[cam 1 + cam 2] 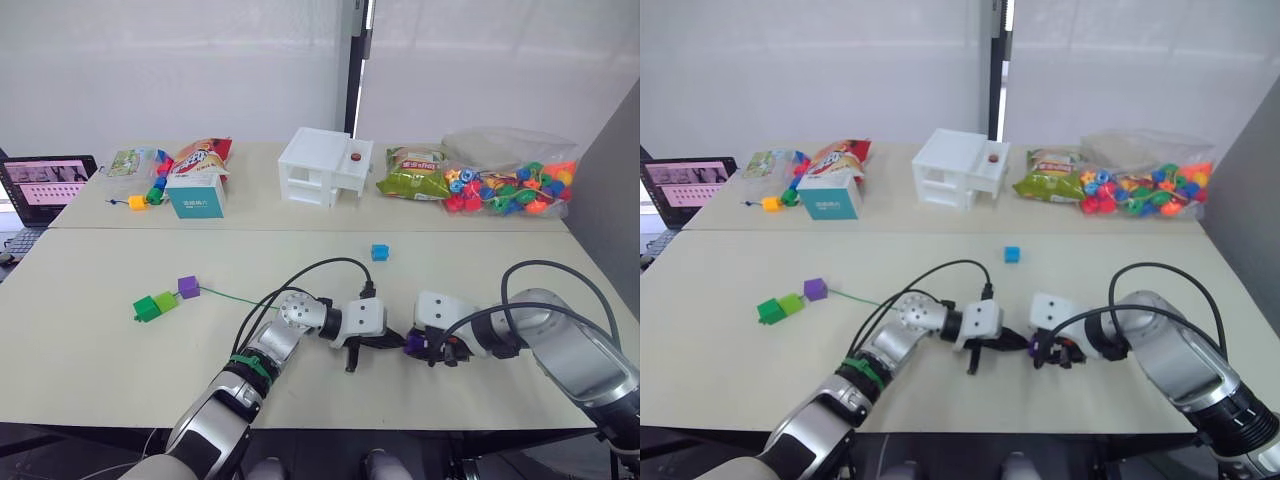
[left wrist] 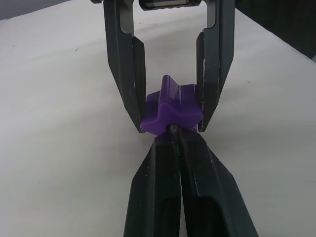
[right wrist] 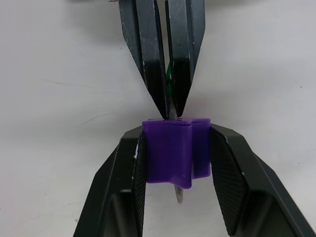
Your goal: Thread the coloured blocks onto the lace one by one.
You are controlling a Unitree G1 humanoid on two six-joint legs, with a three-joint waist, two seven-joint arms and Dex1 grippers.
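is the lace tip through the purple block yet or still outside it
Through. In the right wrist view the lace tip pokes out of the purple block's far side, held in the right gripper.

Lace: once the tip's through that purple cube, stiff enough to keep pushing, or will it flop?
The lace tip looks rigid: it exits the purple cube straight. The cord behind lies slack on the table, so it likely buckles if pushed; pulling seems safer. The left gripper pinches near the tip.

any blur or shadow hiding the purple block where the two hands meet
Left wrist view: purple block sharp, left hand dark in the foreground. Right wrist view: block crisp in the right hand, soft shadow on the table. Left eye view: block small, partly hidden.
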